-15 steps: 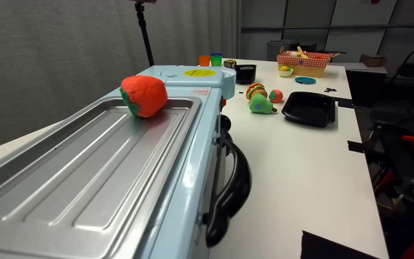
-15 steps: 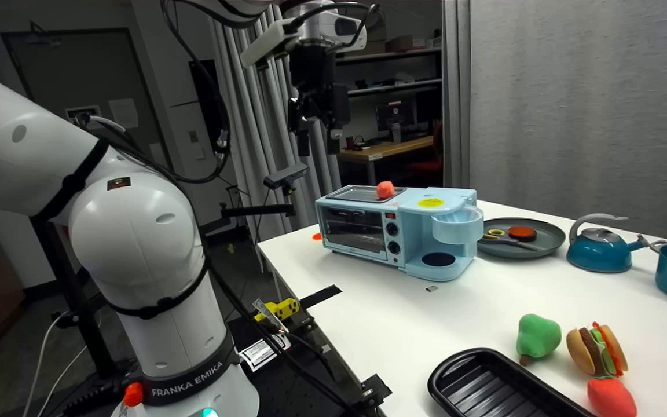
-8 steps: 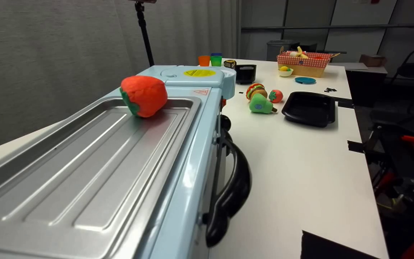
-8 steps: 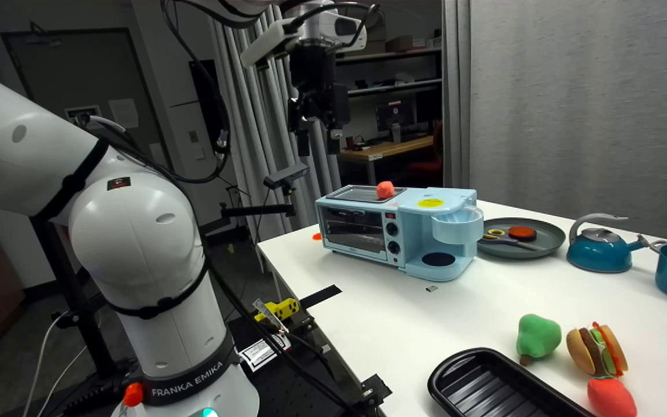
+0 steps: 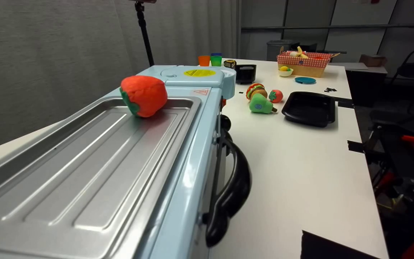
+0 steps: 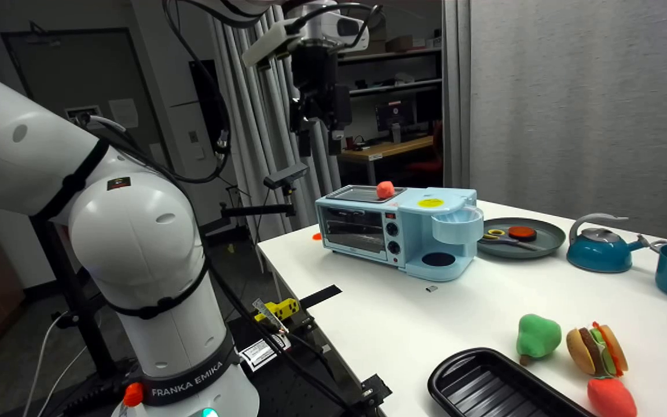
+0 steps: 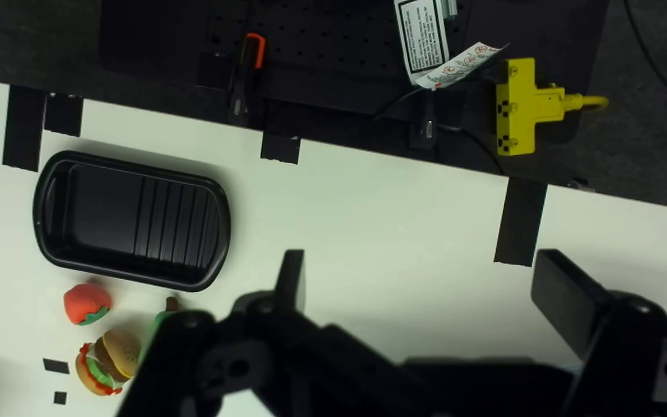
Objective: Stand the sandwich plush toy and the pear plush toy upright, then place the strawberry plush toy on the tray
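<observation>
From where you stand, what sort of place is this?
Probably a robotics lab rather than a real kitchen: a white robot arm stands beside the table, black tape marks its top, and the pear plush toy is only pretend food.

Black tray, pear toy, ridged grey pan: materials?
Black tray: likely coated metal, perhaps plastic; satin, light catching its rim.
Pear toy: probably fabric, matte; soft shading, no sharp highlights.
Ridged grey pan: apparently bare metal, satin; silvery, bright streaks along ribs.
</observation>
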Controlling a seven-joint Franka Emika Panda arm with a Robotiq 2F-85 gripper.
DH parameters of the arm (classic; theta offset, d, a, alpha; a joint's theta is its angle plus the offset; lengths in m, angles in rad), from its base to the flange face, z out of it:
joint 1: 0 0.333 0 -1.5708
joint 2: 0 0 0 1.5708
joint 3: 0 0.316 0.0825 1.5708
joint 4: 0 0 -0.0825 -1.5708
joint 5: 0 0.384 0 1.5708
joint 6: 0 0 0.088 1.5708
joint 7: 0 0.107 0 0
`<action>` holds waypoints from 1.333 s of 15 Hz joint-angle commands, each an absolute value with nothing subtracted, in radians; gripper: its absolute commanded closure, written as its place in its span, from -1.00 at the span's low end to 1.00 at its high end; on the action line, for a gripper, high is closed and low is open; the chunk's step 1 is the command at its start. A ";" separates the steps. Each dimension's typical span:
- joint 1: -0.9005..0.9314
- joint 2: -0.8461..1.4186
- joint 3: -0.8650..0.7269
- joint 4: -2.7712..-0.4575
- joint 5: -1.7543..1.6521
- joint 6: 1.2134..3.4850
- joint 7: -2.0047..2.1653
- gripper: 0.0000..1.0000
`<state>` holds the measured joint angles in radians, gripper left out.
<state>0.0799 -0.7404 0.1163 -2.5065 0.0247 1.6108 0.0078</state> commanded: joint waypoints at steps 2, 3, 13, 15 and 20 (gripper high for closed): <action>0.060 -0.661 0.071 -2.474 0.006 1.657 -0.004 -1.00; 0.052 -0.642 0.061 -2.471 0.008 1.679 -0.002 -1.00; -0.036 -0.438 -0.007 -2.399 -0.054 1.906 0.018 -1.00; -0.025 -0.462 -0.014 -2.433 -0.025 1.901 0.009 -1.00; -0.024 -0.460 -0.013 -2.436 -0.026 1.901 0.009 -1.00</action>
